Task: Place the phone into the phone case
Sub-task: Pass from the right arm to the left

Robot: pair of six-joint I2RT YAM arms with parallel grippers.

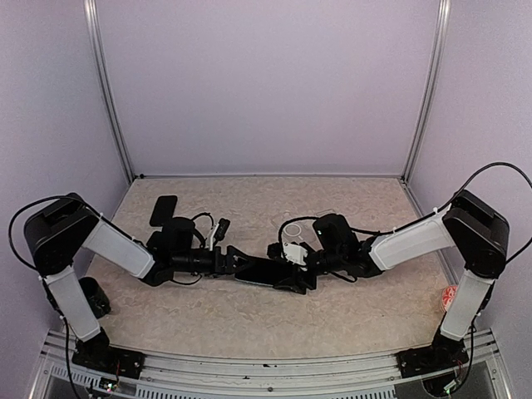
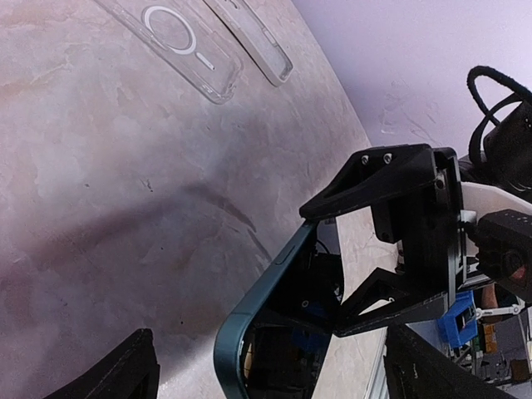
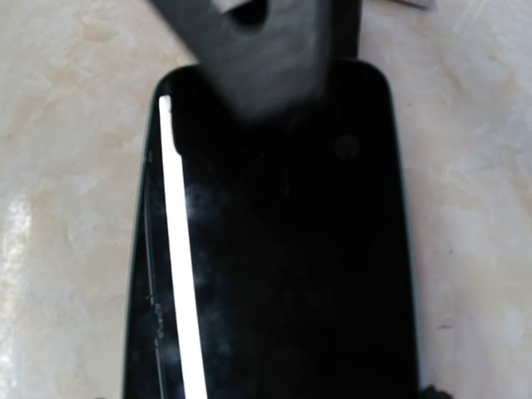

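While my right gripper (image 2: 328, 264) is clamped on one end of the dark phone (image 3: 283, 249), a finger on either side of it, my left gripper (image 1: 239, 263) stands wide open around the other end. Its fingers (image 2: 125, 370) are clear of the phone's sides and grip nothing. The phone hangs between my two grippers above the marbled table (image 1: 249, 324). In the left wrist view it is tilted up on its long edge, teal rim and a side button showing; its glossy black face fills the right wrist view. The phone case (image 2: 179, 41) lies flat on the table farther back, well apart from the phone, clear, with a white ring in its middle. A second clear case (image 2: 256, 40) lies just beside it. Another black phone (image 1: 164, 209) rests flat toward the back left, behind my left arm.
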